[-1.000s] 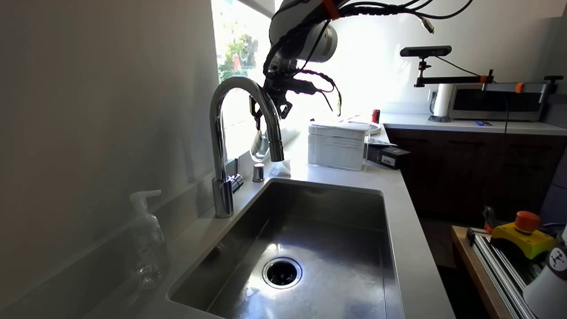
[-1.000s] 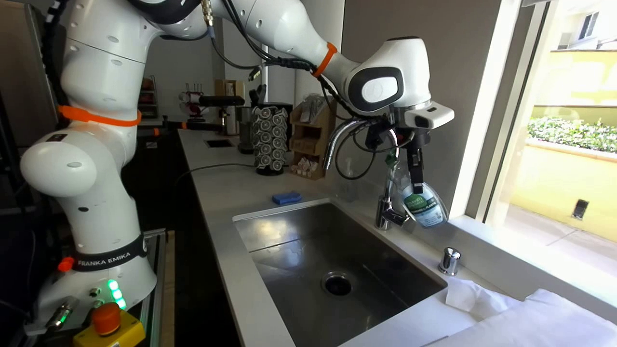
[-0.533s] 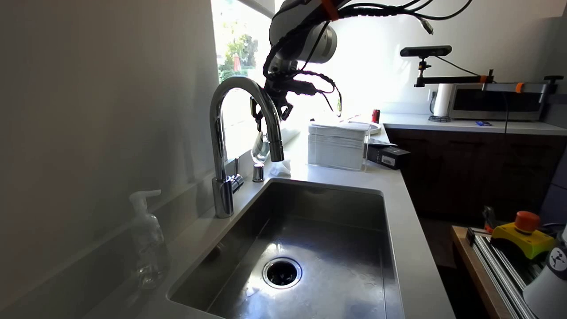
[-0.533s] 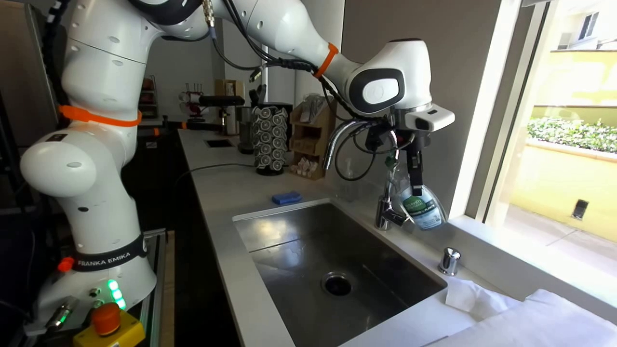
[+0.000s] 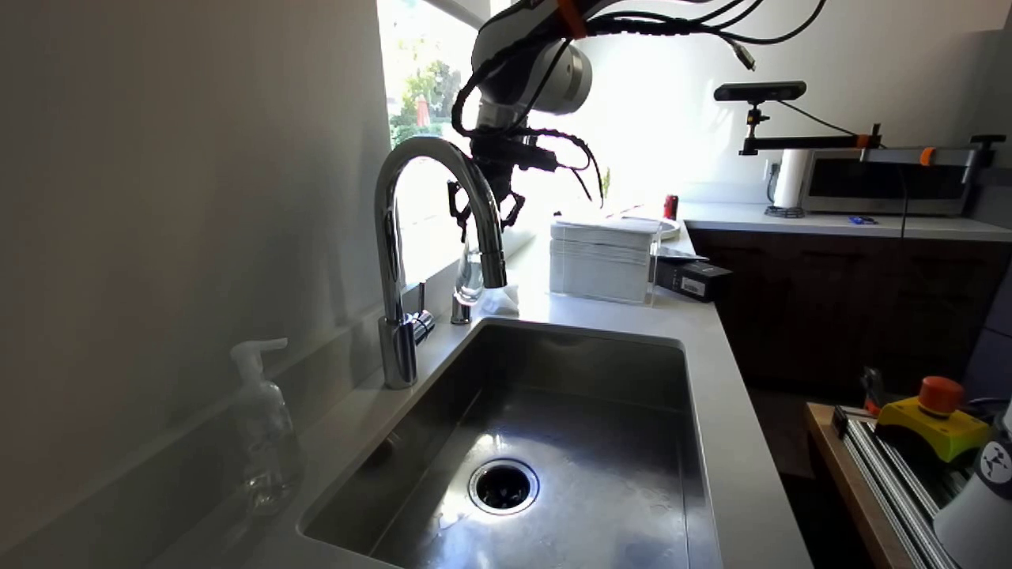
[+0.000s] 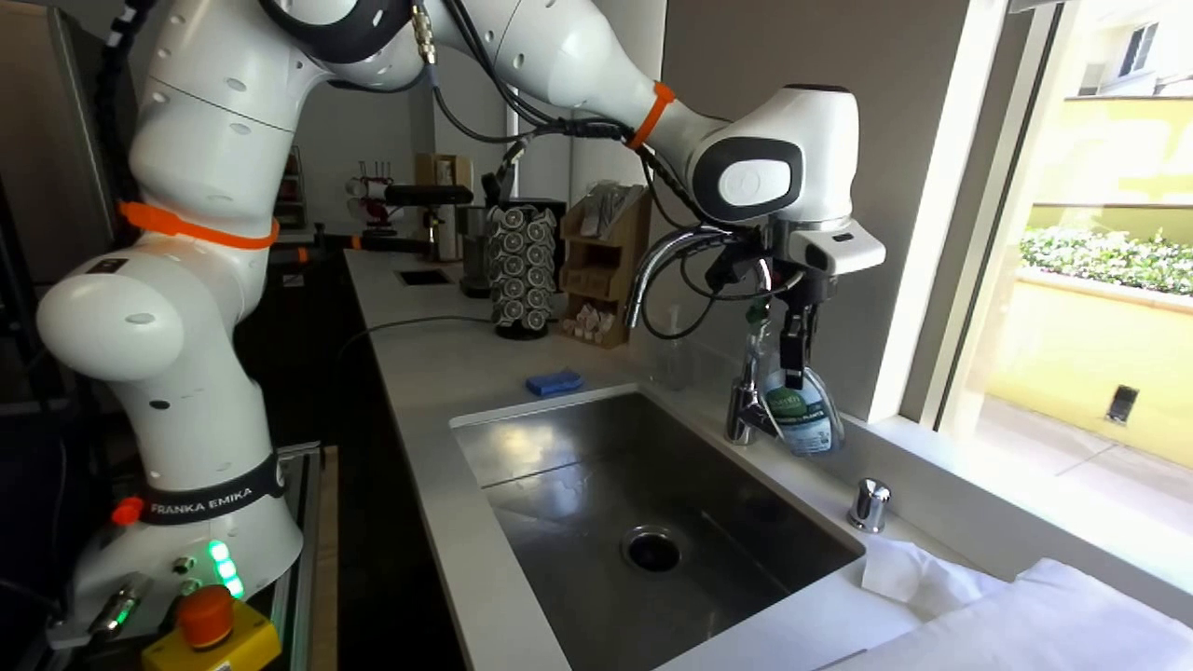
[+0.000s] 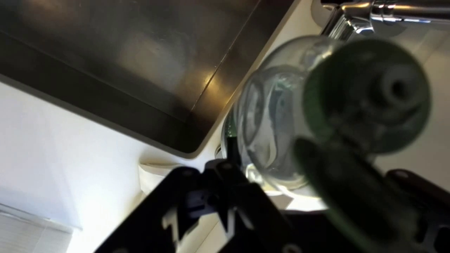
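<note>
Bottle (image 6: 802, 427), long axis off vertical, green cap (image 7: 365, 95) up, base down; end effector (image 6: 798, 376) clamped on body.

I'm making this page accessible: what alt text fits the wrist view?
Close up, the robot's hand holds a clear bottle with a green top. A metal sink in a white counter lies at upper left; part of a shiny faucet shows at top right.

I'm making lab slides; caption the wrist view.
Clear, green-capped bottle held in the gripper, near a metal sink.
</note>
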{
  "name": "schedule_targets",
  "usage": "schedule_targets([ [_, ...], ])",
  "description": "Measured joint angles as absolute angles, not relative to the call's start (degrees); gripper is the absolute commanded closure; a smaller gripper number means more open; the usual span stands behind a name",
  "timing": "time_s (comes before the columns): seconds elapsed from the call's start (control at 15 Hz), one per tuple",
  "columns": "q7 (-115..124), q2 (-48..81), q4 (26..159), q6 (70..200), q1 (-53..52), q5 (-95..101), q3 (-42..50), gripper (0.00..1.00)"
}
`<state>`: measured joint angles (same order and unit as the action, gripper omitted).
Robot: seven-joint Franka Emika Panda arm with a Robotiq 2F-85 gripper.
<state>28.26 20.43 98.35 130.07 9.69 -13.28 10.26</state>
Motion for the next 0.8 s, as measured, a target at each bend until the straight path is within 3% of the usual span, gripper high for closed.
schedule_targets([
  [0.8,34.4,28.9,86.4,121.2,12.7,-21.6,10.1,0.73],
])
